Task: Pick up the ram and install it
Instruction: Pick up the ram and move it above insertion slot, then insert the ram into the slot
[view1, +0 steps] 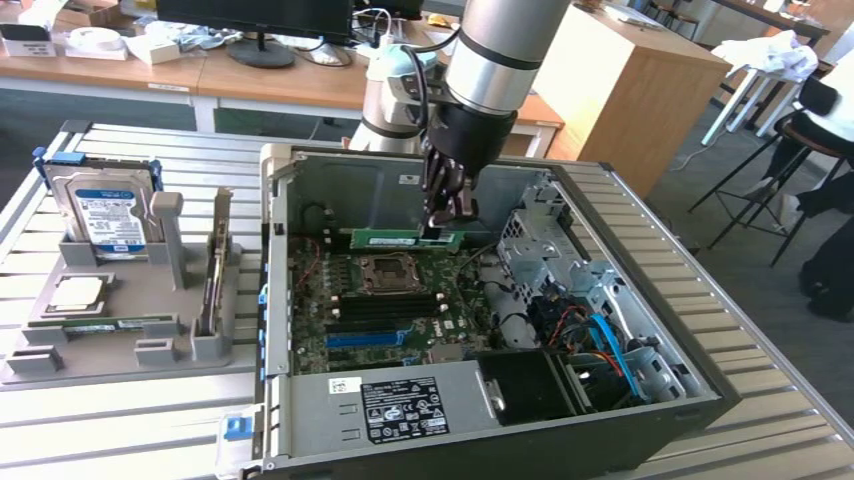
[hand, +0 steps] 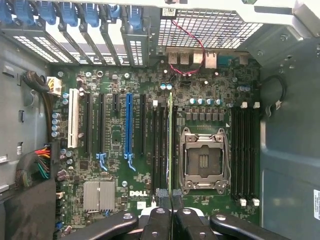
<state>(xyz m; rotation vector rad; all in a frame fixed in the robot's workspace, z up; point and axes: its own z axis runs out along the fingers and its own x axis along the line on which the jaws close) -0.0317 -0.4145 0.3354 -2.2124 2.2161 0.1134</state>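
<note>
My gripper (view1: 445, 228) reaches down into the open computer case (view1: 280, 300) and is shut on the ram (view1: 400, 239), a long thin green stick held level above the motherboard (view1: 387, 330). In the wrist view the ram (hand: 170, 145) is seen edge-on, running away from the fingertips (hand: 161, 195). It lines up with the black memory slots (hand: 160, 145) just beside the processor socket (hand: 205, 160). I cannot tell whether it touches a slot. A second green stick (view1: 114, 324) lies in the grey tray (view1: 80, 365) outside the case.
The grey tray at the exterior view's left also carries a hard drive (view1: 100, 205) and a square silver processor chip (view1: 76, 292). Inside the case are a blue expansion slot (hand: 128, 125), more memory slots (hand: 245, 150), drive cages (view1: 534, 240) and cables (view1: 601, 340).
</note>
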